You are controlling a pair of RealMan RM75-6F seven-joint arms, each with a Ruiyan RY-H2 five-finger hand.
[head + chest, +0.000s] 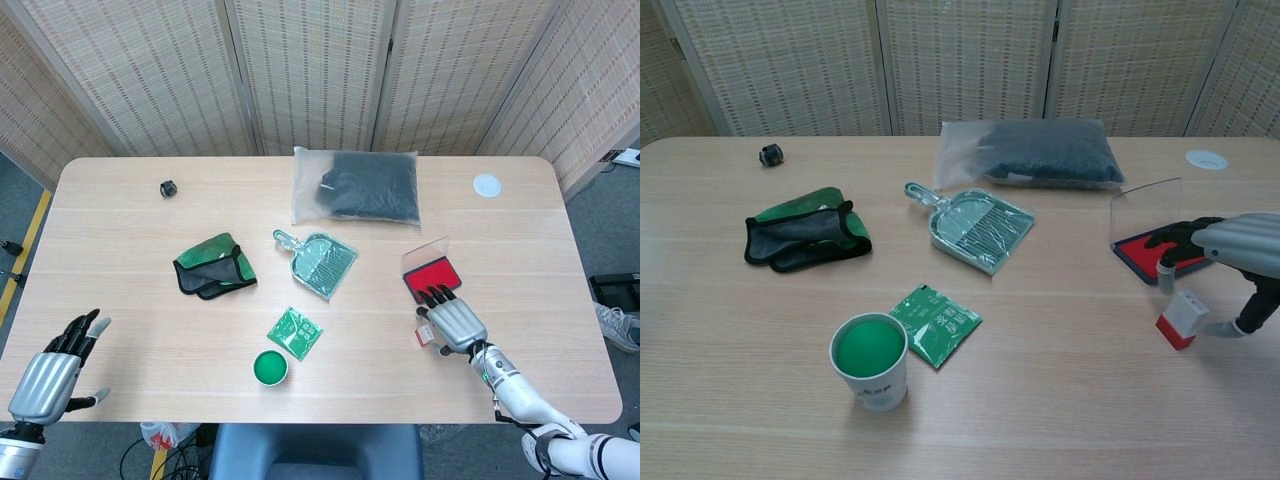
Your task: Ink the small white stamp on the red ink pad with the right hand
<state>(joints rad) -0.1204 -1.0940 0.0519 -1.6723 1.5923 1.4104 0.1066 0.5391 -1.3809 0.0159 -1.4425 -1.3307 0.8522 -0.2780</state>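
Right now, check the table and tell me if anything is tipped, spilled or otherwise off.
Nothing spilled. The small white stamp stands upright on the table, beside the right hand, which is not holding it. The red ink pad sits open with its clear lid raised. The green cup stands upright.

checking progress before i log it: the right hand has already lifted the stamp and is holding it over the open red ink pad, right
Not quite. In the chest view the stamp sits on the table, with the right hand over it, fingers apart and not yet gripping. The red ink pad is open, just beyond the stamp.
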